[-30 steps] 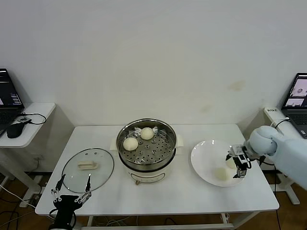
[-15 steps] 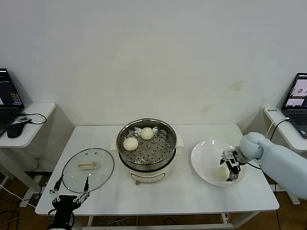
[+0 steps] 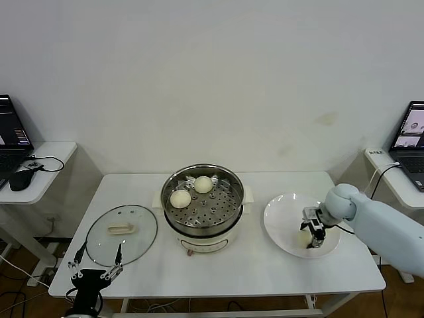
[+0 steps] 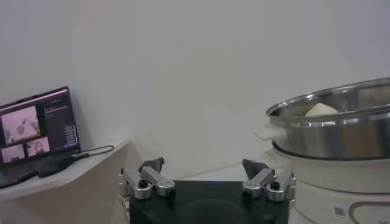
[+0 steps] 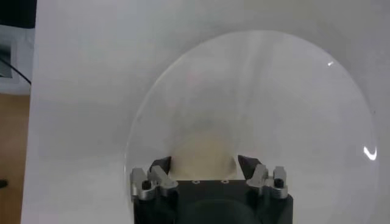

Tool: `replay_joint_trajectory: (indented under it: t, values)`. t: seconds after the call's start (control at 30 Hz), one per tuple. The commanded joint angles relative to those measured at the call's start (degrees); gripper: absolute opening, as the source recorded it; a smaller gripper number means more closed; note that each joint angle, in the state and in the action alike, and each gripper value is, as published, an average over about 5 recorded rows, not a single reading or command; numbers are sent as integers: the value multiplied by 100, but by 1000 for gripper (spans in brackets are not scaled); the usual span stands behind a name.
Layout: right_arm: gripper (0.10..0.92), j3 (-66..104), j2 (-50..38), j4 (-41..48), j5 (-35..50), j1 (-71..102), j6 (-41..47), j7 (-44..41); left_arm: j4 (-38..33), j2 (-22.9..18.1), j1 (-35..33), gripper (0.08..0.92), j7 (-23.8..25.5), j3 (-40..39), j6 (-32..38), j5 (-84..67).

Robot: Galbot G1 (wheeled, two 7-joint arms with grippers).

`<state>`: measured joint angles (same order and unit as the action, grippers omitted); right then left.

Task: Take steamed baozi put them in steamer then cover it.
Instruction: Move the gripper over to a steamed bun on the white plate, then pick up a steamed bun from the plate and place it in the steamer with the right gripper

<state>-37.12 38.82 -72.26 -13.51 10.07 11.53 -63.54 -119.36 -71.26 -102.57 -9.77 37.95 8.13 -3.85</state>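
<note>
Two cream-white baozi point(image 3: 180, 198) point(image 3: 203, 184) lie in the shiny perforated steamer point(image 3: 230, 180) at the table's middle. Another baozi point(image 3: 305, 236) rests on the white plate point(image 3: 281, 218) to the right. My right gripper point(image 3: 311, 235) is down over it. In the right wrist view its fingers point(image 5: 162, 164) stand either side of this baozi point(image 5: 204, 146), still closing around it above the plate point(image 5: 292, 91). The glass cover point(image 3: 122, 234) with its beige handle lies flat at the left. My left gripper point(image 3: 96, 264) stands open at the front left edge, empty point(image 4: 203, 164).
Side tables with laptops stand beyond both table ends, at the left point(image 3: 13, 132) and the right point(image 3: 412, 129). In the left wrist view the steamer point(image 4: 341, 122) rises close by, a bun top point(image 4: 320, 110) showing over its rim.
My right gripper has slid left across the plate, settled over a baozi, and its jaws have begun to draw in around it. The left arm has barely moved.
</note>
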Motion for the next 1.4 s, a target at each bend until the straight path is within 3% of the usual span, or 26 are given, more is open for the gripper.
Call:
replay_joint_trajectory:
  t: [0.03, 0.27, 0.57, 0.93, 1.4]
  values:
    - [582, 6, -68, -50, 45, -69, 29, -43, -1, 7, 11, 823, 0, -6, -1, -1]
    - [494, -316, -270, -351, 336, -668, 115, -129, -12, 11, 23, 823, 0, -20, 3, -1]
    - [491, -1213, -189, -700, 1258, -2737, 305, -244, -42, 56, 92, 823, 10, -37, -10, -16]
    - [501, -2333, 1143, -606, 2266, -4697, 459, -186, -79, 96, 113, 823, 9, -1, -7, -75]
    - [509, -2941, 2953, -616, 2648, -4182, 330, 231, -140, 59, 86, 823, 4, 193, 0, -159]
